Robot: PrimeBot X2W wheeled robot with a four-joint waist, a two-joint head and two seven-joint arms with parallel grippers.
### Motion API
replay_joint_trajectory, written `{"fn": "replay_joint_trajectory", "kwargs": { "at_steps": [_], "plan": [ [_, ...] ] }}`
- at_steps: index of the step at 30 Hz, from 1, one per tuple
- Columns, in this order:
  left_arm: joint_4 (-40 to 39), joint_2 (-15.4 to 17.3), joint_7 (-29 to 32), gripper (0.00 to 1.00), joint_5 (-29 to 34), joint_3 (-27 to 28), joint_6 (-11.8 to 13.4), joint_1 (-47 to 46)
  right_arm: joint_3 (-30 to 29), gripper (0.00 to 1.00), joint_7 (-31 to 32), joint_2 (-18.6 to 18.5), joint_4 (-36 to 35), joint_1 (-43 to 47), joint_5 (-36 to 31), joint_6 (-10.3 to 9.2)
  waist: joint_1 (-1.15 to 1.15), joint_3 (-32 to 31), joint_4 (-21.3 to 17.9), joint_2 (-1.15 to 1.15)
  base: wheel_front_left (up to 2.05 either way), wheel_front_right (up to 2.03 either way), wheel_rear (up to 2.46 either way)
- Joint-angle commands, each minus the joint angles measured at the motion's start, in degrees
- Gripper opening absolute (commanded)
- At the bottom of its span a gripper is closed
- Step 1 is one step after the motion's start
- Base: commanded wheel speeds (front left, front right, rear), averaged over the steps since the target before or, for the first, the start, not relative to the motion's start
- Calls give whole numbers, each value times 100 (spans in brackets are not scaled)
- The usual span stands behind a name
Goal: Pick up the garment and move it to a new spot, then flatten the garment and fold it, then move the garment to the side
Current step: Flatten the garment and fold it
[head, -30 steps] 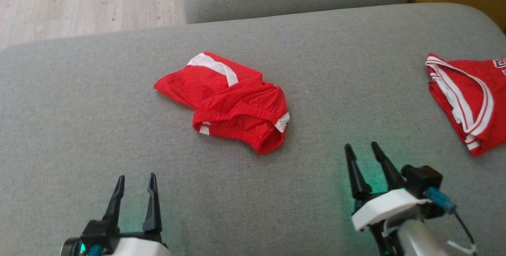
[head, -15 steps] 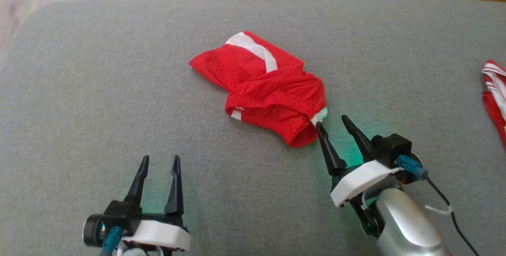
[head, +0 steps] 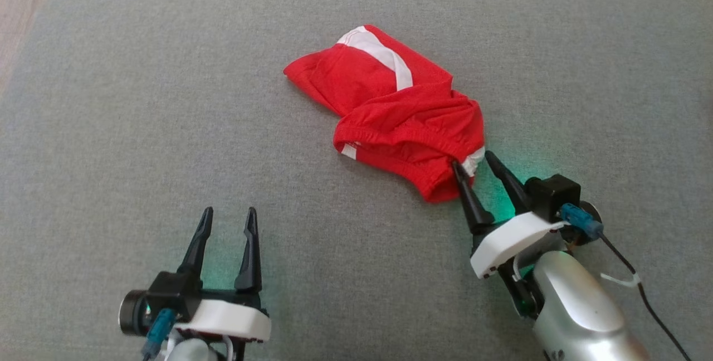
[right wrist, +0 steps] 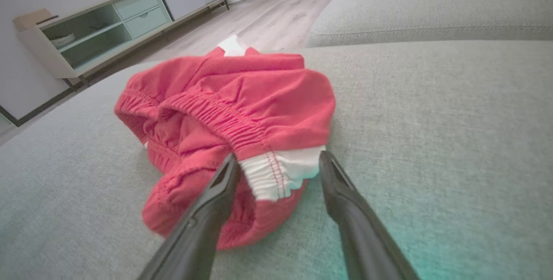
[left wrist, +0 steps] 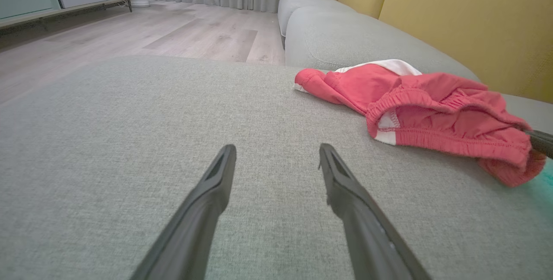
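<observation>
Now ease your right gripper (head: 472,158), spread astride the shorts' (head: 401,116) white hem (right wrist: 281,172), deeper before closing; the bite looks shallow. Left gripper (head: 230,210) hangs spread too.

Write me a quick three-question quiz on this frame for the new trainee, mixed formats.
1. True or false: the left hand is touching the red shorts.
2. What sits between the fingers of the right hand? A) the white patch at the waistband B) nothing at all C) a sock
3. In a word or two: what do the shorts lie on?

Key
1. False: the left hand is open and apart from the shorts, with grey couch between them.
2. A: the open fingers straddle the white patch.
3. The grey couch.
</observation>
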Motion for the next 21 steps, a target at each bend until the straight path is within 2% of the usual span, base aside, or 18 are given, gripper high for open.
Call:
{"fn": "replay_joint_trajectory", "kwargs": {
  "at_steps": [1,2,3,5,7,8,12,21],
  "plan": [
    [-194,6,-55,100,-44,114,38,-202,51,80,-63,29,-94,-144,-69,-4,0,11,-3,0,0,0,0],
    [-195,6,-55,100,-47,108,39,-209,17,70,-63,29,-58,-151,-104,-4,0,15,-4,0,0,0,0],
    [-194,6,-55,100,-52,103,38,-215,-7,54,-63,29,-33,-156,-122,-4,0,18,-6,0,0,0,0],
    [-187,6,-55,100,-57,96,33,-220,-43,48,-63,29,8,-162,-139,-4,0,12,-11,0,0,0,0],
    [-175,6,-55,100,-66,95,29,-221,-114,27,-63,29,49,-172,-165,-4,0,-1,-17,0,0,0,0],
    [-169,6,-55,100,-73,98,26,-220,-140,0,-63,29,75,-174,-175,-4,0,-9,-21,0,0,0,0],
    [-138,6,-55,100,-93,107,15,-208,-374,0,-63,29,61,-206,-213,-4,0,-60,-30,0,0,0,0],
    [-104,6,-55,100,-121,118,16,-112,-1102,0,-63,29,-687,-499,-377,-4,0,-302,-46,0,0,0,0]
  ]
}}
